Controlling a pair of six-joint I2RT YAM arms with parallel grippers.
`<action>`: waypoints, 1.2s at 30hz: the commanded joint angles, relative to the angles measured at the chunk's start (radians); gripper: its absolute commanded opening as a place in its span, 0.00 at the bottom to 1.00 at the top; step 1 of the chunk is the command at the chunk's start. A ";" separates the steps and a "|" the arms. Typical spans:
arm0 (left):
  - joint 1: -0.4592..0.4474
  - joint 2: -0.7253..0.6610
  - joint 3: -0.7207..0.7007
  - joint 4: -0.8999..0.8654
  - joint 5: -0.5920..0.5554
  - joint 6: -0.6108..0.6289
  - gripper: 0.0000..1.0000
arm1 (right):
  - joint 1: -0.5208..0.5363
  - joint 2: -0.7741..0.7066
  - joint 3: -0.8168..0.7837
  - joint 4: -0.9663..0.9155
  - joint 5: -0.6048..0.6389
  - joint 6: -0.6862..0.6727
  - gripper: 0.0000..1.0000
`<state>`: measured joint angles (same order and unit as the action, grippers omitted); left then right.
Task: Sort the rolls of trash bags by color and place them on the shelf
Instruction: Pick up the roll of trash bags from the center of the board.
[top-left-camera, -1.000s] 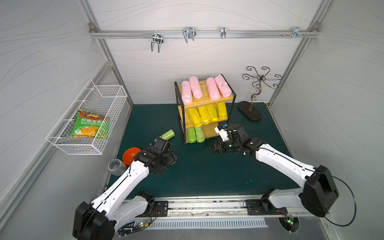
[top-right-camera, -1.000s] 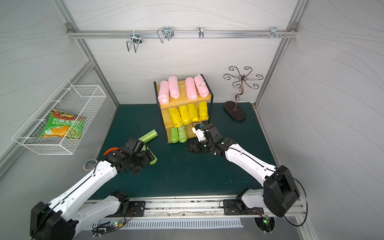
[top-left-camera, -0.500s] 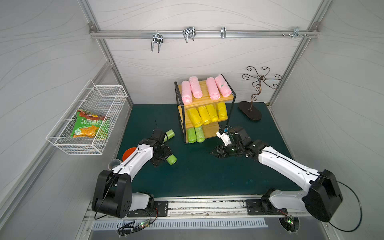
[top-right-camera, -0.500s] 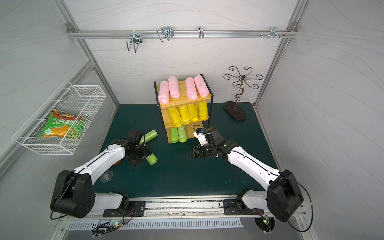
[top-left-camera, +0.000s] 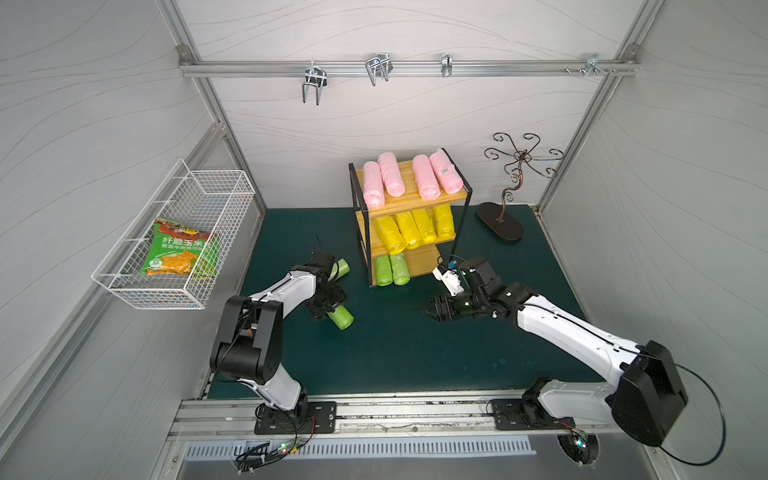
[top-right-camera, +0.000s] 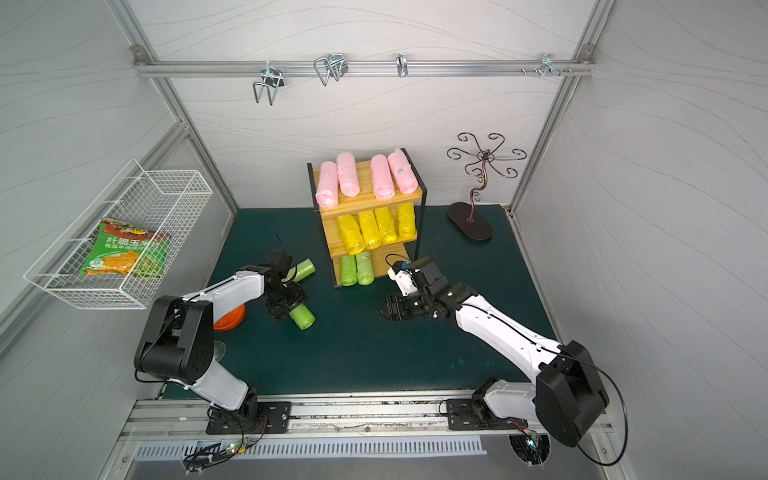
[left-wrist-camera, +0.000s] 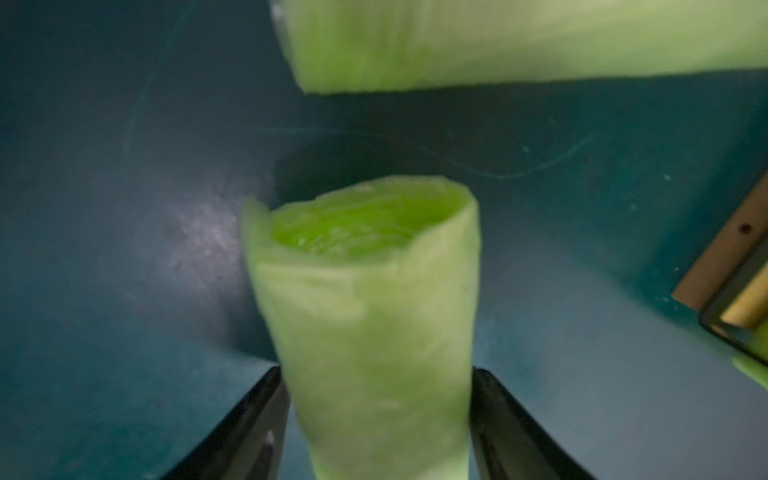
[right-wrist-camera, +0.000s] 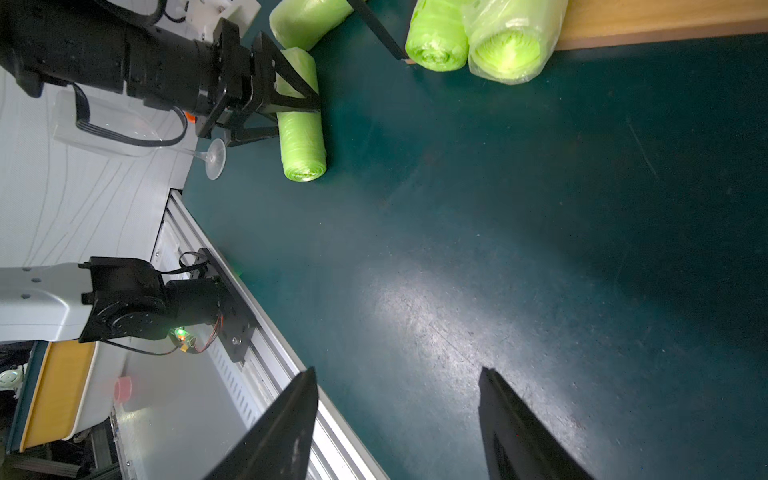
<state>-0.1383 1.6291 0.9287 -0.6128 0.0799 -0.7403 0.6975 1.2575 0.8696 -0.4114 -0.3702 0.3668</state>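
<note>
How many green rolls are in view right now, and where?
4. Two green rolls sit on the shelf, bottom tier; a third roll lies on the mat inside the left gripper; a fourth roll lies beside that arm's wrist.

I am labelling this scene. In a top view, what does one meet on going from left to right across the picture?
Wire basket → nearer loose green roll → shelf → metal hook stand.
</note>
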 joint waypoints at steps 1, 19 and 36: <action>0.006 0.027 0.032 0.034 -0.011 0.025 0.63 | 0.007 -0.026 -0.010 -0.032 0.004 -0.018 0.65; -0.100 -0.224 -0.234 0.178 0.149 -0.237 0.00 | 0.059 -0.062 0.034 -0.152 0.112 -0.085 0.65; -0.436 -0.074 -0.161 0.320 0.118 -0.415 0.00 | 0.176 -0.050 0.041 -0.197 0.147 -0.114 0.70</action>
<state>-0.5503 1.5234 0.7525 -0.3225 0.1974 -1.1339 0.8474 1.2018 0.9009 -0.5861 -0.2451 0.2543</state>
